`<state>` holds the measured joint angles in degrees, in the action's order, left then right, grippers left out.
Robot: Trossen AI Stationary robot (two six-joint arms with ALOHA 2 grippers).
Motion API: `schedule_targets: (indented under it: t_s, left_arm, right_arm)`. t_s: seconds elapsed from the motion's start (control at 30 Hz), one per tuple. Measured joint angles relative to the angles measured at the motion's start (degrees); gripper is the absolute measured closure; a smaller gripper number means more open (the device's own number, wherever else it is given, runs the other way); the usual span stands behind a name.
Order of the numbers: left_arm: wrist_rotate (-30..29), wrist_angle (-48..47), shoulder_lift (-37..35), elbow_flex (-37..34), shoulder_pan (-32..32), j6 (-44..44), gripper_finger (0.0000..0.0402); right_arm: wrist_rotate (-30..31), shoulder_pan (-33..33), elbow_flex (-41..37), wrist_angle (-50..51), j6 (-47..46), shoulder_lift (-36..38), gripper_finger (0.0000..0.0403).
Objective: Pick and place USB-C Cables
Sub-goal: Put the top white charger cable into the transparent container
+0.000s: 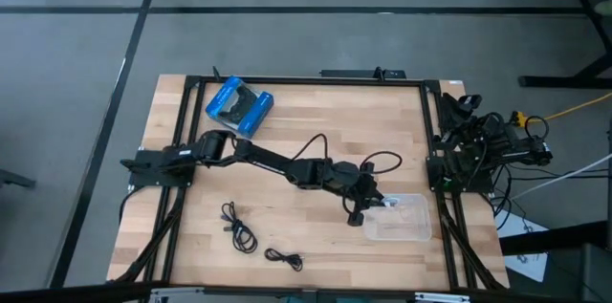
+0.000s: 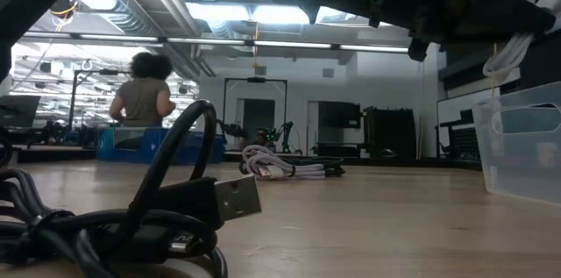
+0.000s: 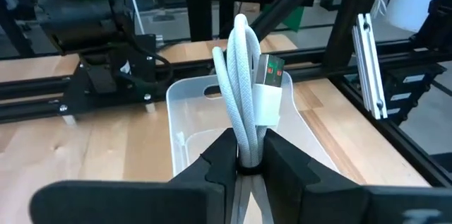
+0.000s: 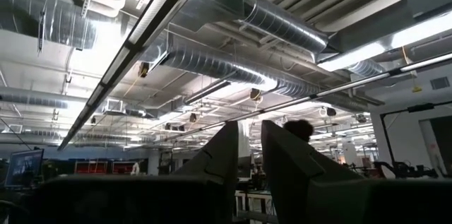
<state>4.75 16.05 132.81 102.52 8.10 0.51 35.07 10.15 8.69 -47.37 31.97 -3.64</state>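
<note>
My left gripper [image 3: 248, 155] reaches across the table from the left and is shut on a silvery-white coiled USB-C cable [image 3: 244, 75] over the clear plastic tray [image 3: 185, 121]. In the high view this gripper [image 1: 371, 204] sits at the tray's left end [image 1: 406, 231]. Two black cables [image 1: 239, 227] [image 1: 285, 259] lie loose on the wood near the front edge. The nearest one [image 2: 175, 217] fills the low view's foreground. Another silvery cable [image 2: 289, 166] rests flat farther back. My right gripper [image 4: 248, 155] is open and points up at the ceiling, with its arm folded at the table's right edge [image 1: 459, 155]. My left gripper pinches the silvery-white cable bundle between its two fingers around its tie, several strands together. One part of the bundle, with its banded plug [image 3: 270, 90], sticks out past the fingertips. It is lifted clear, hanging just above the tray [image 2: 517, 46].
A blue-and-black package [image 1: 239, 105] lies at the far left of the table. Black frame rails [image 1: 306, 80] run along the table's edges. Bare wood [image 1: 287, 207] lies between the arm and the black cables. A person [image 2: 145, 94] stands in the room beyond.
</note>
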Motion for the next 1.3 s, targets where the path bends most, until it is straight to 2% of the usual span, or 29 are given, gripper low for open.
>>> schedule_targets:
  t_s: [0.27, 0.57, 0.77, 0.87, 1.1, 1.3]
  left_arm:
    - [0.0, 0.7, 0.0, 0.0, 0.6, 0.0, 0.0342]
    - [3.3, 0.7, 0.0, 0.0, 0.5, 0.0, 0.0340]
    - [-4.6, 1.7, 0.0, 0.0, 0.5, 1.5, 0.0340]
    - [-6.1, 1.7, 0.0, 0.0, 0.5, 4.7, 0.0340]
    - [-3.8, 1.7, 0.0, 0.0, 1.5, 5.2, 0.0338]
    - [-0.8, 1.6, 0.0, 0.0, 1.8, 4.5, 0.0318]
  right_arm:
    - [0.0, 0.0, 0.0, 0.0, 0.0, 0.0, 0.0334]
    - [-0.2, 0.0, 0.0, 0.0, 0.0, 0.0, 0.0334]
    - [-0.2, 0.0, 0.0, 0.1, 0.0, 0.0, 0.0334]
    - [-0.2, 0.0, 0.0, 0.1, 0.0, 0.0, 0.0334]
    - [-0.2, 0.0, 0.0, 0.1, 0.0, 0.0, 0.0334]
    - [-0.2, 0.0, 0.0, 0.1, 0.0, 0.0, 0.0334]
